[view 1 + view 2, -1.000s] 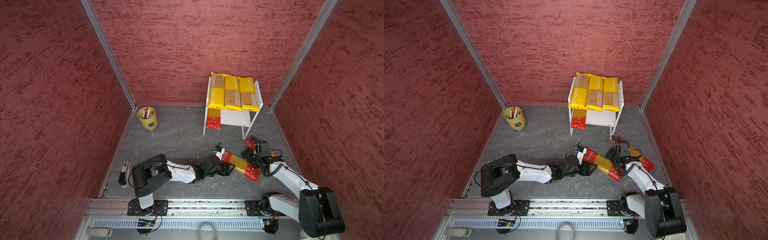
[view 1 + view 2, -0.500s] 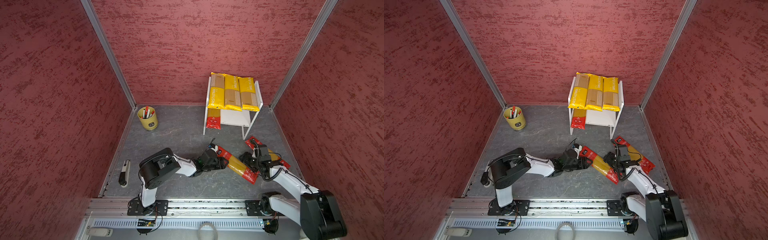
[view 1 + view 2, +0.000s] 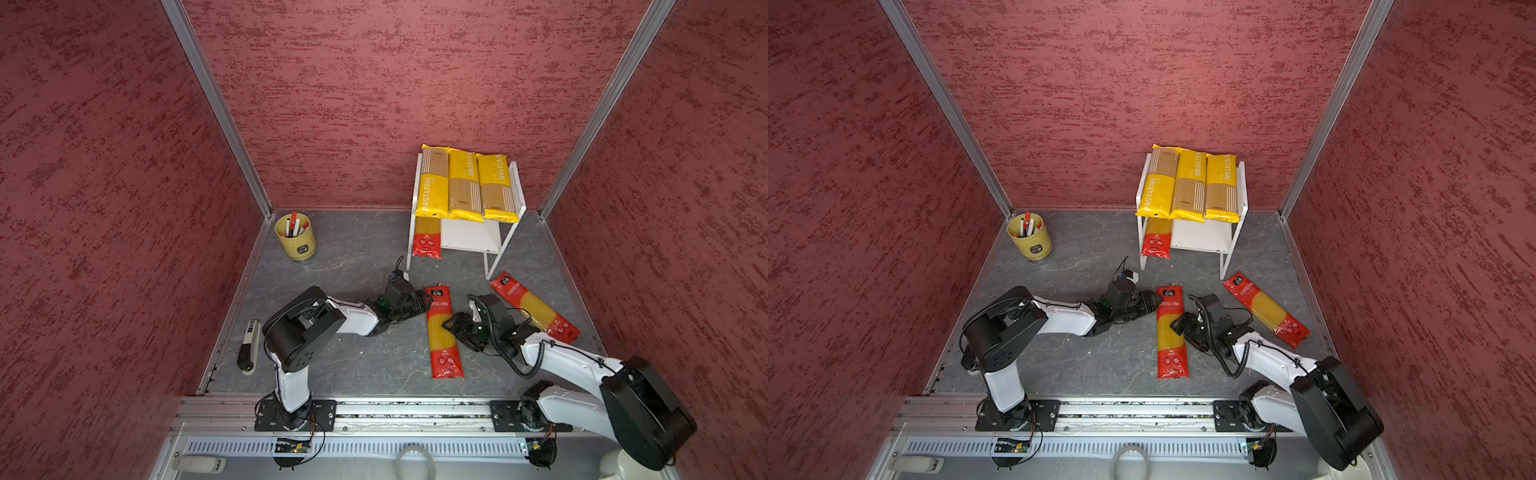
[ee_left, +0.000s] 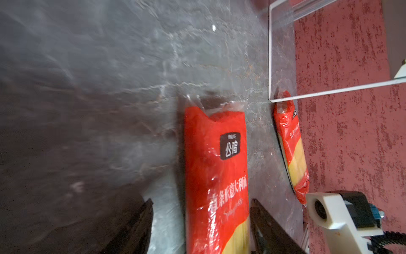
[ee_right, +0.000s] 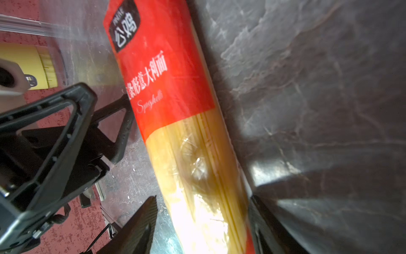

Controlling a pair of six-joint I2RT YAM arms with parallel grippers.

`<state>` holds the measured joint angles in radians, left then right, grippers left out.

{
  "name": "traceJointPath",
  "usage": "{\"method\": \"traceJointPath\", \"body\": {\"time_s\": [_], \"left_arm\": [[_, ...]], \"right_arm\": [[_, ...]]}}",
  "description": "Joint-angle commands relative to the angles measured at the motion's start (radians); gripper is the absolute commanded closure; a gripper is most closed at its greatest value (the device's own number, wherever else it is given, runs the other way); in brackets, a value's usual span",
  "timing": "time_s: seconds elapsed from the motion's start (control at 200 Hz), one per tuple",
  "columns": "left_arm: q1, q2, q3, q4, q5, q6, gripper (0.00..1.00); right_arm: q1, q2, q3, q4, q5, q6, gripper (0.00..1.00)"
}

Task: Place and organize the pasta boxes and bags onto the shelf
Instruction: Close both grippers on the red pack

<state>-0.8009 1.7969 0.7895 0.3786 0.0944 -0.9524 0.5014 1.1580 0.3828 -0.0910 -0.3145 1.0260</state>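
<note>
Red pack (image 3: 442, 332) squared up on the floor (image 3: 353, 357), just short of the shelf (image 3: 515, 183).
In both top views it lies straight (image 3: 1170, 332), no longer aslant as a second ago; the left gripper (image 3: 424, 302) is at its far end and the right gripper (image 3: 457, 336) at its middle. Left wrist: jaws apart, with a gap on one side. Right wrist: the fingers (image 5: 151, 211) hug the pack's edges, and I cannot tell whether they grip it.

A yellow-green cup (image 3: 296, 245) stands on the grey floor (image 3: 365, 374) near a back corner, with pens (image 3: 293, 223) (white ones and red ones) sticking up out of it. A small black and white thing (image 3: 248, 345) lies flat at the floor's edge, well apart from the cup; what it is cannot be told. Bumpy red walls (image 3: 374, 91) stand around, with metal posts (image 3: 216, 104) in the corners.
</note>
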Motion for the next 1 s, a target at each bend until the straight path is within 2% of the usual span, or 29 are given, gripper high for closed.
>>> {"method": "traceJointPath", "body": {"time_s": [0.0,0.075,0.18,0.326,0.491,0.772,0.877,0.942,0.997], "left_arm": [[-0.017,-0.091,-0.034,-0.080,-0.018,0.055,0.30],[-0.038,-0.125,-0.067,-0.107,-0.030,0.040,0.30],[-0.074,-0.140,-0.090,-0.117,-0.040,0.005,0.30],[-0.130,-0.106,-0.068,-0.095,-0.018,-0.006,0.30],[-0.141,-0.032,-0.065,0.006,0.032,-0.037,0.39],[-0.116,0.023,-0.049,0.071,0.093,-0.045,0.71],[-0.103,0.013,-0.057,0.085,0.112,-0.043,0.73],[-0.103,-0.004,-0.057,0.083,0.117,-0.030,0.73],[-0.103,-0.018,-0.055,0.082,0.128,-0.019,0.71]], "right_arm": [[-0.062,-0.072,0.005,-0.081,0.039,-0.061,0.31],[-0.116,-0.086,-0.021,-0.066,0.027,-0.089,0.32],[-0.124,-0.025,-0.014,0.009,-0.021,-0.121,0.33],[-0.122,0.091,-0.032,0.211,-0.126,-0.090,0.37],[-0.120,0.180,-0.065,0.410,-0.161,-0.070,0.43],[-0.118,0.374,-0.138,0.841,-0.291,0.005,0.66],[-0.118,0.378,-0.182,1.017,-0.313,0.042,0.80],[-0.117,0.344,-0.197,1.028,-0.310,0.033,0.89],[-0.118,0.303,-0.205,0.997,-0.295,0.012,0.92]]}}
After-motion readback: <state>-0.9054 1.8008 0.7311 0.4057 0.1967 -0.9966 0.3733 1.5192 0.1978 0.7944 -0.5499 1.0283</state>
